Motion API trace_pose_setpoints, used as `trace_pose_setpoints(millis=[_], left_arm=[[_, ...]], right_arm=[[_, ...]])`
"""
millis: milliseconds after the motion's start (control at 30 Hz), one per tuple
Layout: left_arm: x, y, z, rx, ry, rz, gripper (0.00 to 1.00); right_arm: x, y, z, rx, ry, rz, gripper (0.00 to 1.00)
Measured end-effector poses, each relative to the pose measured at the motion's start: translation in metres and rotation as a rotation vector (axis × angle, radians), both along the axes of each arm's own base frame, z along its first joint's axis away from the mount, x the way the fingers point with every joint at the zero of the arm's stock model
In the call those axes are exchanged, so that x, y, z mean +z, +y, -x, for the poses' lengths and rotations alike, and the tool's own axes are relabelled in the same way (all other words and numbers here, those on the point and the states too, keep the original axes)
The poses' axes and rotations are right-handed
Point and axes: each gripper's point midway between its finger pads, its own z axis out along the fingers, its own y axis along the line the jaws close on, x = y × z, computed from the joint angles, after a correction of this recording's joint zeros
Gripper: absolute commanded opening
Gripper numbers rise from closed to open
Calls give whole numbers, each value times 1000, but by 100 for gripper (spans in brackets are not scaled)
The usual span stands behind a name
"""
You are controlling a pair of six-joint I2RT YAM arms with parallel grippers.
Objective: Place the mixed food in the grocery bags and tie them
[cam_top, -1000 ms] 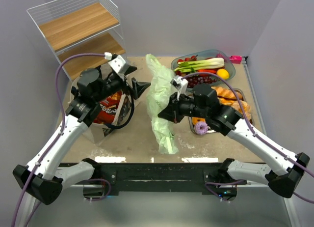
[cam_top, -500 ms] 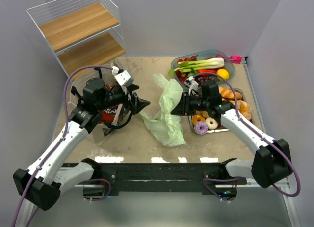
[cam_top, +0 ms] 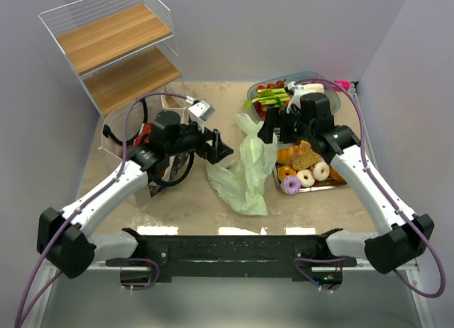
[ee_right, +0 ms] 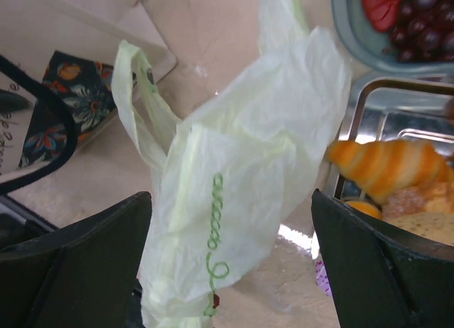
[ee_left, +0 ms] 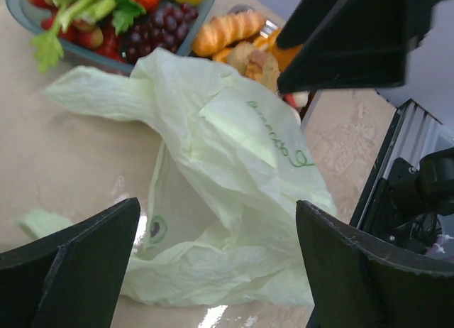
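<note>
Lying slack: pale-green bag [cam_top: 245,173] | between left hand [cam_top: 221,146] | right hand [cam_top: 272,127] | both spread

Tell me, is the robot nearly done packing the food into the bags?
Not nearly. Done: only a red packet shows in the canvas tote. In hand: nothing; the left gripper and right gripper are both open, facing the limp, untied green bag. Left: grapes sit in the bowl, a croissant and doughnuts on the tray; both bags need tying.
</note>
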Motion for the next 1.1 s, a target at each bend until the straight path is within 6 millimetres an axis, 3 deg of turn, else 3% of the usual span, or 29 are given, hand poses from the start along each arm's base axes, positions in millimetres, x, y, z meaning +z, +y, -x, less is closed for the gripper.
trace_pose_setpoints(millis=[100,200,300,500,667,900,1000,1100], left_arm=[[-40,-11,-9,43,115,-57,96],[-74,-14,-21,127,195,-126,96],[-93,-10,-32,219,238,-171,97],[-101,6,-50,372,251,-198,99],[-108,-3,-58,379,269,-163,100],[-175,-24,-72,352,382,-252,100],[-201,-32,-74,335,415,-278,98],[-211,-38,-75,314,428,-283,82]], right_arm=[[20,-3,-24,-35,-48,46,99],[26,-1,-47,-44,-69,90,99],[27,6,-76,-40,-76,131,99],[-18,12,-112,-33,-12,243,99],[-49,-2,-114,-65,48,343,99],[-69,-18,-100,-93,78,404,98],[-81,-26,-96,-107,102,436,92],[-83,-26,-96,-107,103,439,75]])
